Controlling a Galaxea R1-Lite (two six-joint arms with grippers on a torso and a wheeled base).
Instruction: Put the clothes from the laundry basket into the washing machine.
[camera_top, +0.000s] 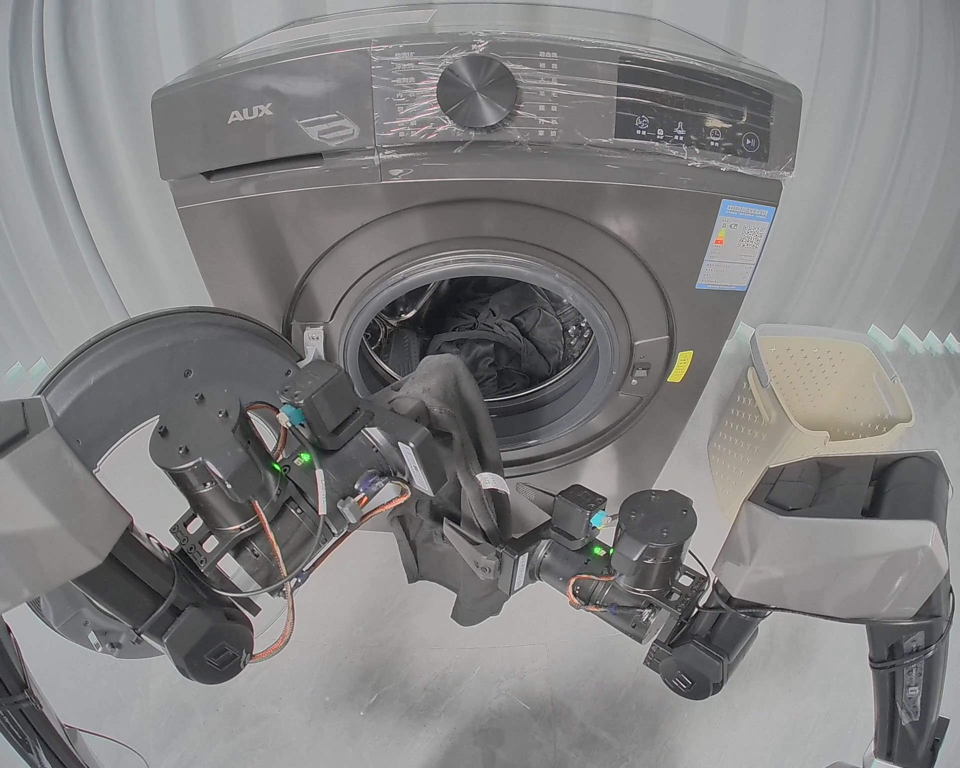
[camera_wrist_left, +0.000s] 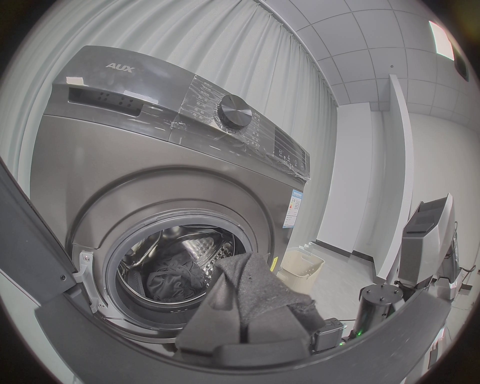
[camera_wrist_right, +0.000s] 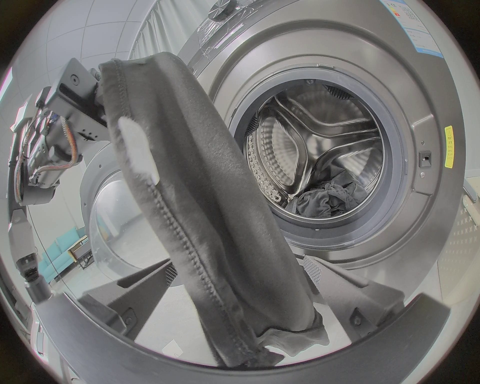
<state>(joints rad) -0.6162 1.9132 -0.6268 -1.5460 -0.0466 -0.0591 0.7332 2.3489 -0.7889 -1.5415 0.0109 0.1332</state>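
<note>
A dark grey garment (camera_top: 460, 470) hangs in front of the washing machine's open drum (camera_top: 480, 340). My left gripper (camera_top: 425, 425) is shut on its top, level with the drum's lower rim; in the left wrist view the cloth (camera_wrist_left: 255, 290) bunches between the closed fingers (camera_wrist_left: 210, 320). My right gripper (camera_top: 495, 525) is lower down and open, its fingers (camera_wrist_right: 145, 290) spread to either side of the hanging cloth (camera_wrist_right: 215, 215) without closing on it. Dark clothes (camera_top: 500, 335) lie inside the drum (camera_wrist_right: 325, 197). The cream laundry basket (camera_top: 820, 400) stands right of the machine and looks empty.
The round machine door (camera_top: 150, 370) is swung wide open to the left, just behind my left arm. The basket (camera_wrist_left: 300, 265) sits close to the machine's right corner. Bare grey floor lies below the garment. Curtains hang behind the machine.
</note>
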